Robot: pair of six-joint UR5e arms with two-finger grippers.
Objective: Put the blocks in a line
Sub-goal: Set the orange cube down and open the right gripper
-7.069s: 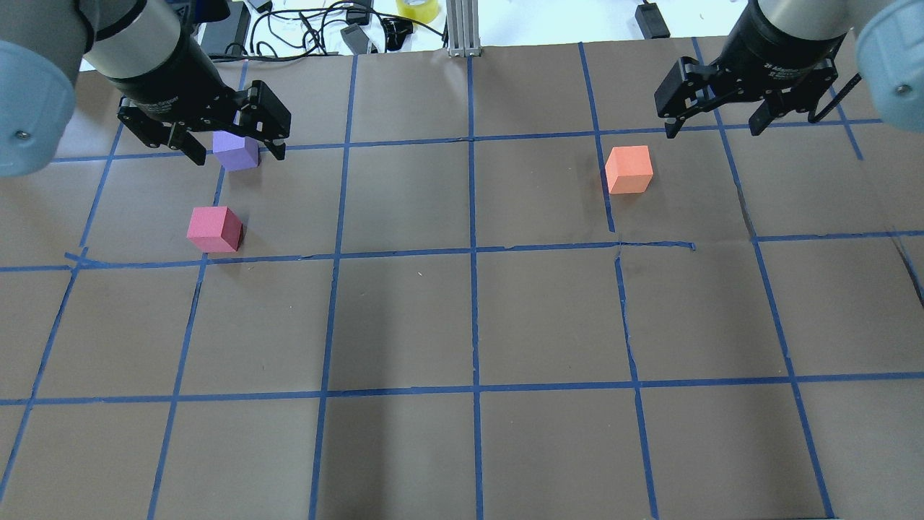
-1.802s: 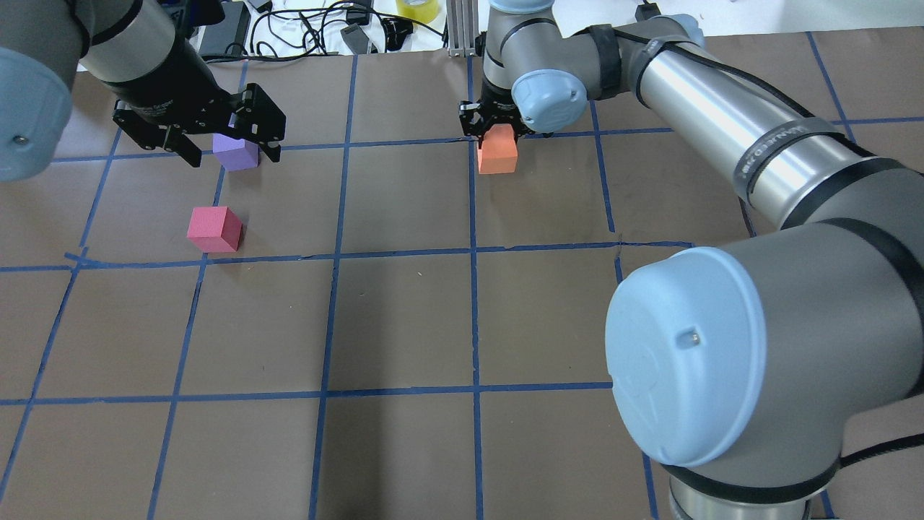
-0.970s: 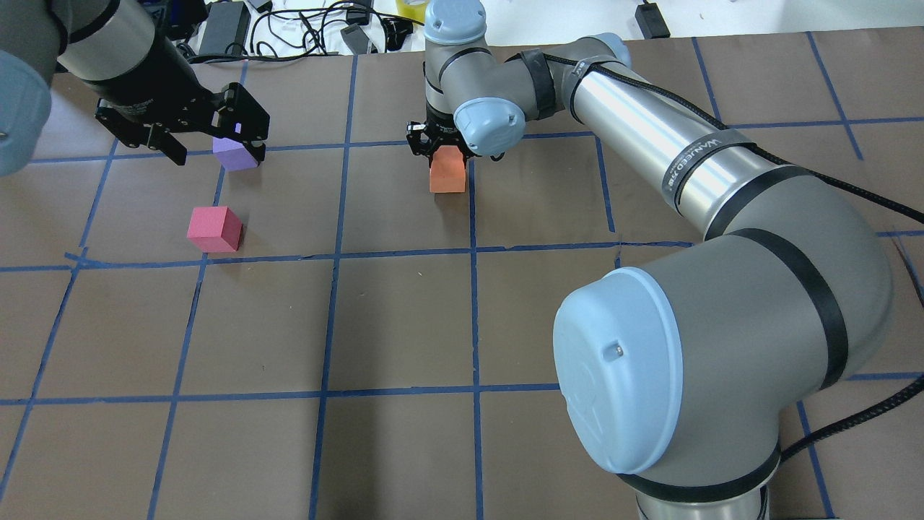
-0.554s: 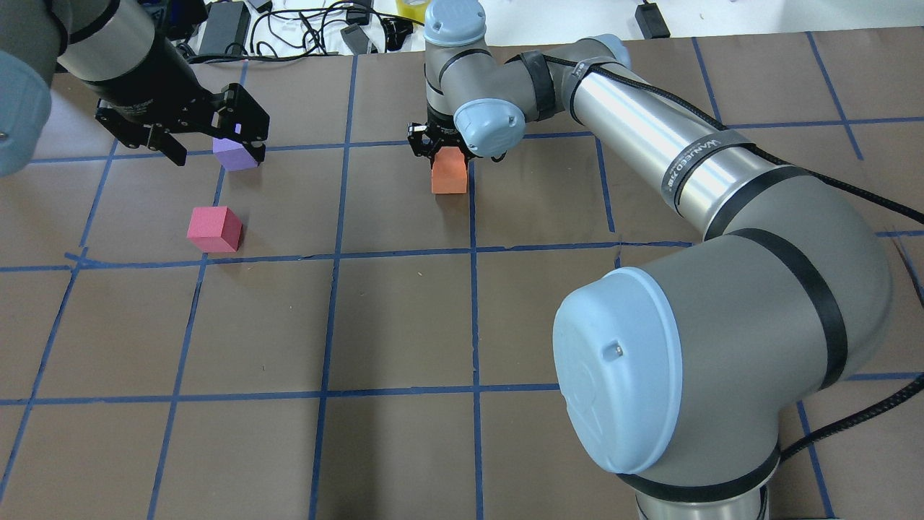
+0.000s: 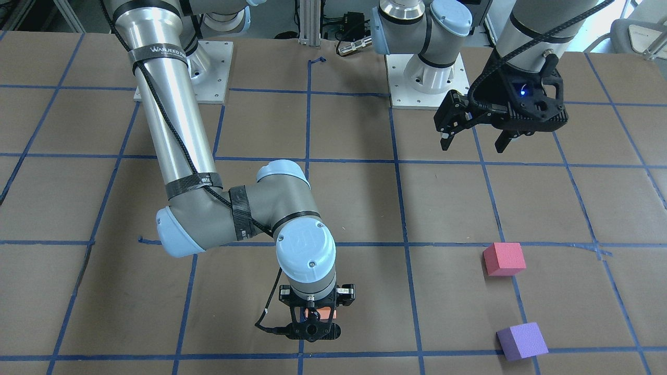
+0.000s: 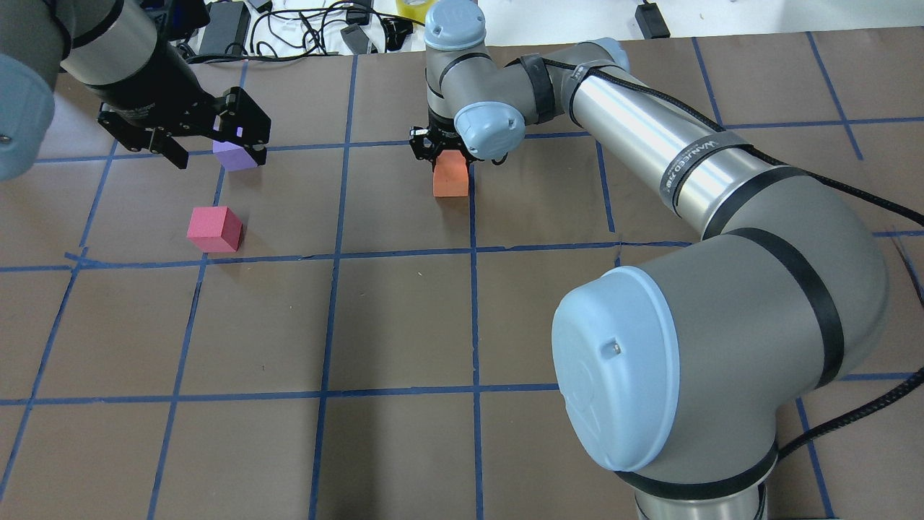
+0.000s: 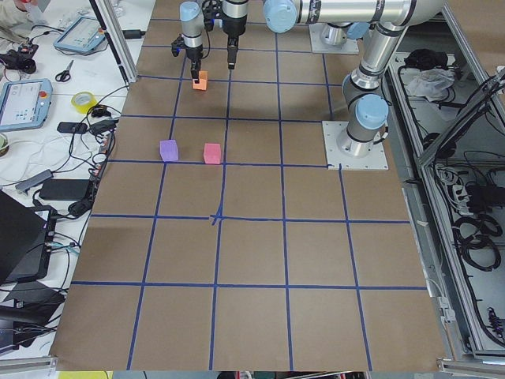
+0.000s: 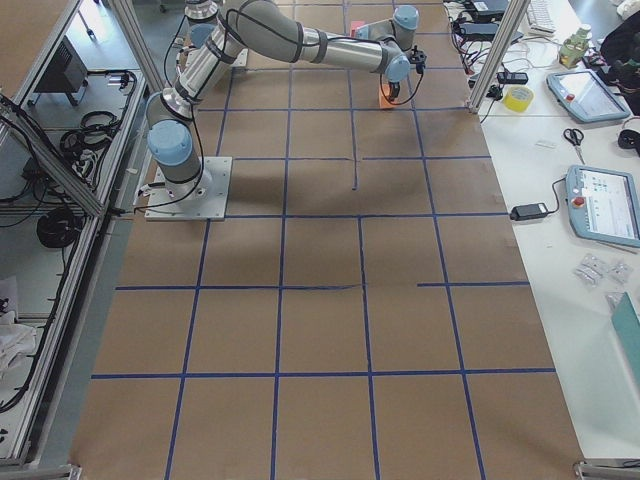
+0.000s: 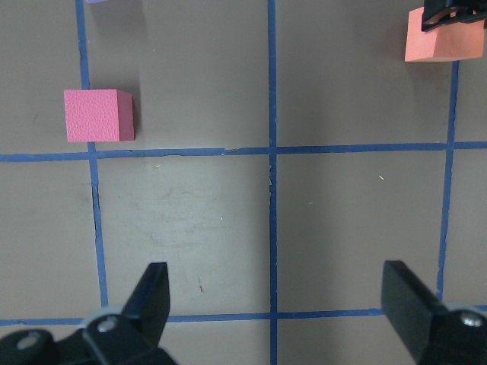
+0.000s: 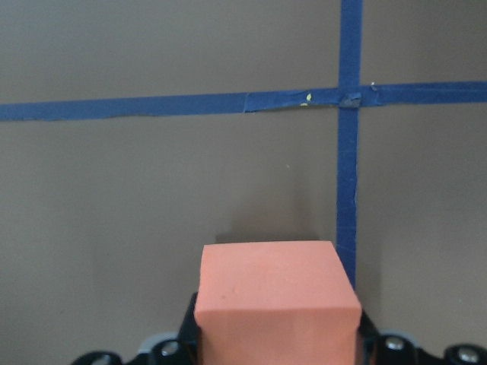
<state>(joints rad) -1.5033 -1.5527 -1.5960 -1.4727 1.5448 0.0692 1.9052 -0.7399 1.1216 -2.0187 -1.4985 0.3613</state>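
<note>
My right gripper (image 6: 442, 149) is shut on the orange block (image 6: 451, 175) and holds it at or just above the table, near the centre tape line at the far side. The block fills the bottom of the right wrist view (image 10: 275, 296) and barely shows in the front view (image 5: 324, 313) under the gripper (image 5: 312, 322). My left gripper (image 5: 473, 148) is open and empty, high above the table; in the overhead view (image 6: 219, 154) it overlaps the purple block (image 6: 240, 156). The pinkish-red block (image 6: 214, 229) lies nearer to me than the purple block (image 5: 521, 341).
Blue tape lines (image 6: 473, 289) grid the brown table. Cables and power bricks (image 6: 317, 29) and a yellow tape roll (image 6: 417, 7) lie beyond the far edge. An aluminium post (image 6: 462, 29) stands at the far middle. My right arm's elbow (image 6: 722, 354) looms over the near right.
My right gripper took the orange block from the far right and carried it left to the centre line. In the last second it only sank slightly. The left gripper has hardly moved.
</note>
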